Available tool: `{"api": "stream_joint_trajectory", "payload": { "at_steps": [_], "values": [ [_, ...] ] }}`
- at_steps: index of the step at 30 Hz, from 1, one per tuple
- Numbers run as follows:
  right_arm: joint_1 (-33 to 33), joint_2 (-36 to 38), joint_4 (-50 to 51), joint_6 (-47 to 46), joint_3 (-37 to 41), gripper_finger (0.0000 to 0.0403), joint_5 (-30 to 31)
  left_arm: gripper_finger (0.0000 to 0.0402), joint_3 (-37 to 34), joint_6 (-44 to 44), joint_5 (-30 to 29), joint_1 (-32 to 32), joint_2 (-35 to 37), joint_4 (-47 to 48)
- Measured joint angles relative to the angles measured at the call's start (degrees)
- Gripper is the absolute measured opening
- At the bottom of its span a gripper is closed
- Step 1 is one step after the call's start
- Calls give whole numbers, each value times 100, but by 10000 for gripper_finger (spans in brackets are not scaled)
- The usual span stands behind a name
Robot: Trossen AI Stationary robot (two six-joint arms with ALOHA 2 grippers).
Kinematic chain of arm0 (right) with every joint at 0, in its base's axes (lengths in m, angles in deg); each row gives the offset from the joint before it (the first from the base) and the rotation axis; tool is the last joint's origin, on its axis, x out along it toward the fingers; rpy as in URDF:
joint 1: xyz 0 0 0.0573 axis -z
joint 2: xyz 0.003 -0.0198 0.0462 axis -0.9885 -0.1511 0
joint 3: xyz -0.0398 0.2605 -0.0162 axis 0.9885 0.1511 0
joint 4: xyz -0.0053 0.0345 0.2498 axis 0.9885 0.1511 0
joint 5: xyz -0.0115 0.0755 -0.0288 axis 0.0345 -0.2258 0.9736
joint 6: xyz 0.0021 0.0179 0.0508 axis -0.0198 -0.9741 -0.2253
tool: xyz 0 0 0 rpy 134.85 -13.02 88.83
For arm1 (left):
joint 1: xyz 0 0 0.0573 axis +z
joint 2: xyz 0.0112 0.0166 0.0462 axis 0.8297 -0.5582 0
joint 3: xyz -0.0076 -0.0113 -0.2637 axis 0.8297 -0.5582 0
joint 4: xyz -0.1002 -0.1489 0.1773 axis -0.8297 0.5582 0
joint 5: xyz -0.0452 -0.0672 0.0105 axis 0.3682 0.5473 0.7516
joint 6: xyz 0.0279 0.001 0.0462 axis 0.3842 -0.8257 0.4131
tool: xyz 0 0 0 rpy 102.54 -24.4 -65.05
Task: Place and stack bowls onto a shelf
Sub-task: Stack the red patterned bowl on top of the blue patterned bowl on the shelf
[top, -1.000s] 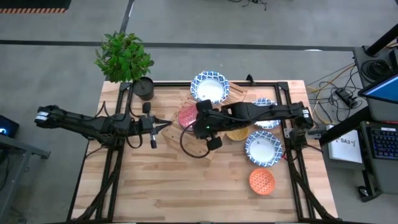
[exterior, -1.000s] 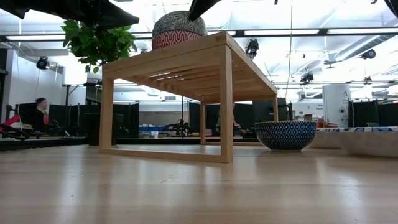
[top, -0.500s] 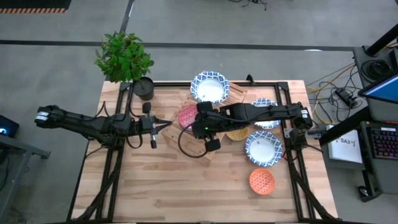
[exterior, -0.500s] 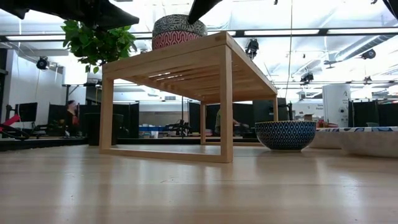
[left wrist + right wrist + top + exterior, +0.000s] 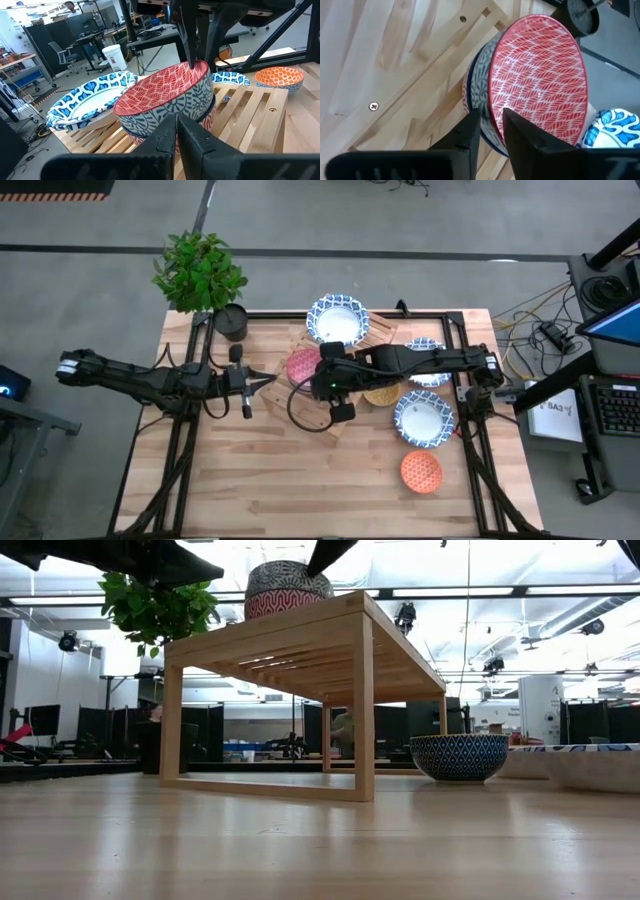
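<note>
Two fingers of the right gripper (image 5: 491, 131) straddle the rim of the pink-red bowl (image 5: 538, 80), one finger inside the rim and one outside, but the gripper is not yet closed on the bowl's wall. The bowl sits mouth up but tilted, nested in a second bowl (image 5: 197, 107) with a dark blue rim and a red outer pattern, and the pair rests on the shelf (image 5: 375, 332). In the high view the right gripper (image 5: 322, 362) reaches in from the desk's right side to the pink-red bowl (image 5: 301, 365) at the shelf's left end.

The shelf is a low slatted rack; its long axis runs obliquely across the desk (image 5: 260, 470) in the high view, from the far right toward the near left. At its far end stands a large white bowl with a blue patterned rim (image 5: 337, 319), mouth up. The low view shows the stacked pair (image 5: 287, 587) on top of the shelf (image 5: 362, 690) with the right arm coming down from above.

Off the shelf, a mustard-yellow bowl (image 5: 382, 394) lies partly under the right arm, two more blue-rimmed white bowls (image 5: 424, 418) (image 5: 428, 347) sit to the right, and an orange bowl (image 5: 421, 471) is nearest the front edge.

The left gripper (image 5: 262, 381) hovers just left of the shelf, pointing at the stacked bowls, its fingers (image 5: 200, 145) closed together and holding nothing. A plant (image 5: 199, 270) in a dark pot (image 5: 231, 321) stands at the desk's far left corner.
</note>
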Motion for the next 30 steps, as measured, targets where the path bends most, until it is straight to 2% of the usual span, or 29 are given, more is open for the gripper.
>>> {"api": "stream_joint_trajectory", "payload": {
  "at_steps": [7, 12, 15, 19, 26, 30],
  "values": [
    [-28, 21, 61, -197, -42, 114, 1, 0, 0, 0, 1, 0, 0, 0],
    [-92, 99, 73, -317, -262, 128, 0, 0, -2, 0, 2, 0, 0, 0],
    [-106, 116, -300, -441, -273, 129, -16, 0, -2, 0, 2, 0, -2, 0],
    [-112, 94, -1190, -458, 5, 107, -276, 0, -2, 0, 2, 0, -2, 0],
    [-129, 63, -2508, -431, 882, 19, -247, 0, -2, 0, 2, 0, 0, 0],
    [-125, 63, -2747, -444, 1214, 13, -245, 0, 2, -2, 2, 0, -1, 26]
  ]
}}
